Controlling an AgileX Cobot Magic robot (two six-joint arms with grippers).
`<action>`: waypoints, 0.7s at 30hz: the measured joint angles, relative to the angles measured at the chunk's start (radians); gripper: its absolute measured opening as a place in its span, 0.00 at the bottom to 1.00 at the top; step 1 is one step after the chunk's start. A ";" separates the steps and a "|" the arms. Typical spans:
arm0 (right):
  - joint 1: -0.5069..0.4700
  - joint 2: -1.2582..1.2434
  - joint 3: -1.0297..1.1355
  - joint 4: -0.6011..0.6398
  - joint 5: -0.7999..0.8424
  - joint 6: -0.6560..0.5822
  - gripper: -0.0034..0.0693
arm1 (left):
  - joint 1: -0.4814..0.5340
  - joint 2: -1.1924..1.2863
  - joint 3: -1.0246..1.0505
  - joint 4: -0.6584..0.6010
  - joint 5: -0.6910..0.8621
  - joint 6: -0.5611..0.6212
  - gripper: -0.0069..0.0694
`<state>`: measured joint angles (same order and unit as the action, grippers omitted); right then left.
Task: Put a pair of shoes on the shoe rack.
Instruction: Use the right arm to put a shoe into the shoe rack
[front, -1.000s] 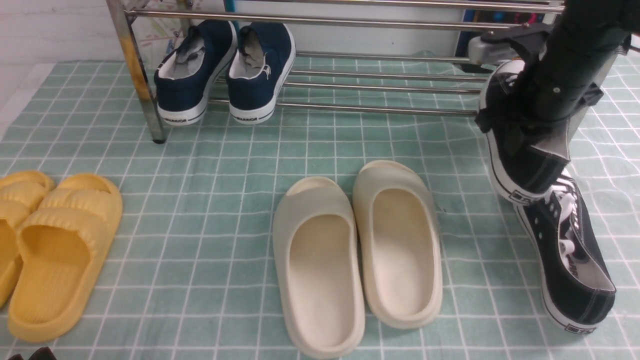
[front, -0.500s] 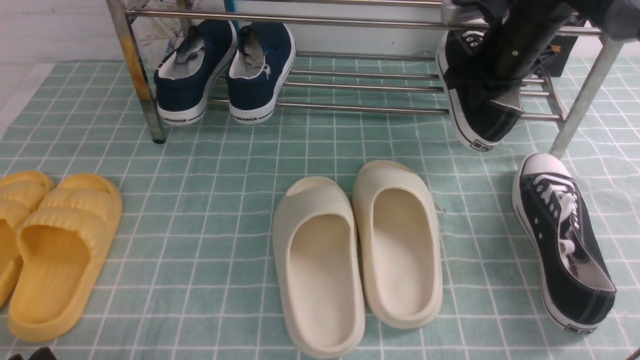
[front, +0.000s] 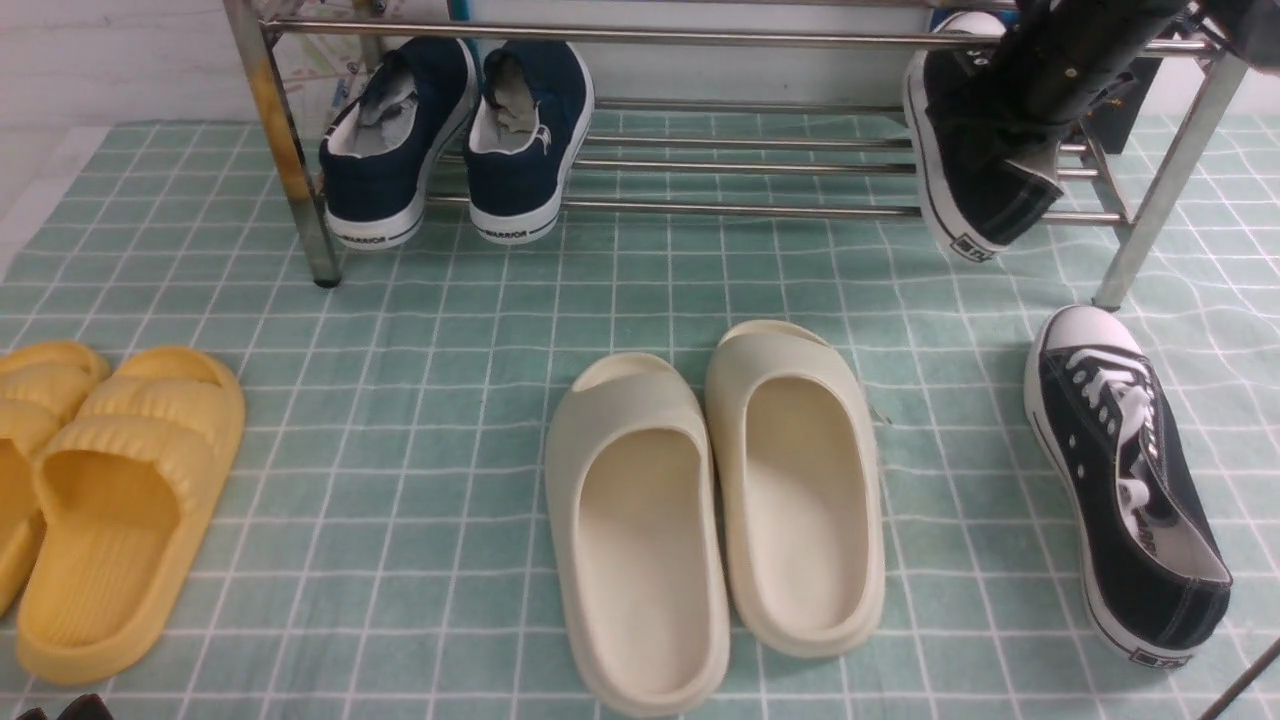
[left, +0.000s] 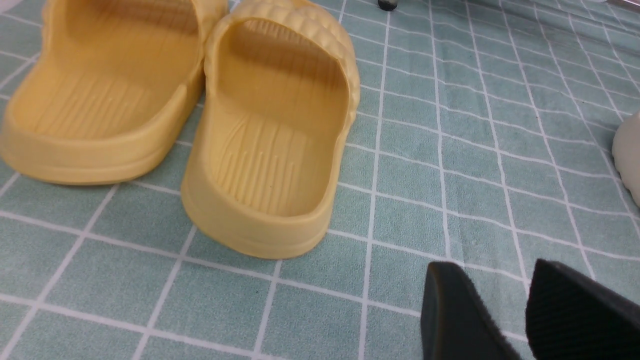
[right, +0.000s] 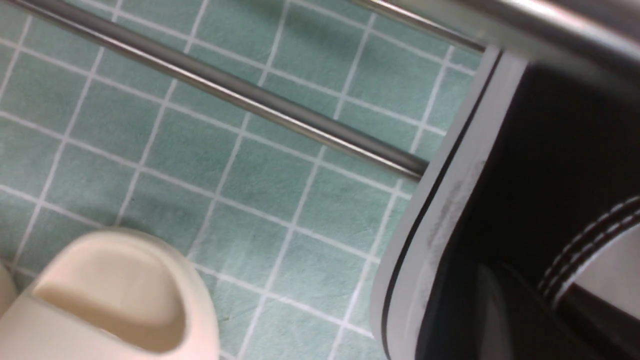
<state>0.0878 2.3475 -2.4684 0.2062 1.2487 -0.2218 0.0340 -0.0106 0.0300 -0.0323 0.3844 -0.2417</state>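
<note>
Black canvas over a white rubber sole: held sneaker (front: 975, 180), probably light, floppy in the upper, stiff only along the sole and toe cap. Hangs tilted at the right end of the rack (front: 700, 208), toe up near the top bar, heel low in front of the lower bars. Touching those bars or just clear of them: cannot tell. Clamped at the heel end of the opening by the right gripper (front: 1035, 135), fingers shut tight on the canvas rim, half hidden behind the arm.

Best taken just there, at the lined collar, for a firm bite near the stiff heel. Pinched by laces or tongue, would likely swing and twist. Nothing fragile; rubber grippy rather than slippery, yet apt to tip or slide between round chrome bars if set down crooked.

Second sneaker (front: 1130, 480) flat on the checked cloth (front: 400, 400), toe just beside the rack's right front post, opening upward, heel edge free for the same hold.

Farther out: navy slip-ons (front: 450, 140) on the left of the lower shelf, cream slides (front: 715, 500) mid-cloth, yellow slides (front: 120, 480) far left. Left gripper (left: 500, 320) low near the yellow slides, fingers apart, nothing between.
</note>
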 joint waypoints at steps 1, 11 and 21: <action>-0.019 0.002 0.000 0.020 -0.007 -0.011 0.06 | 0.000 0.000 0.000 0.000 0.000 0.000 0.40; -0.045 0.012 -0.001 0.121 -0.009 -0.069 0.07 | 0.000 0.000 0.000 -0.001 0.000 0.000 0.40; 0.000 0.034 -0.003 0.126 -0.019 -0.069 0.07 | 0.000 0.000 0.000 -0.001 0.000 0.000 0.40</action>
<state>0.0881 2.3818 -2.4718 0.3326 1.2293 -0.2904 0.0340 -0.0106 0.0300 -0.0335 0.3844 -0.2417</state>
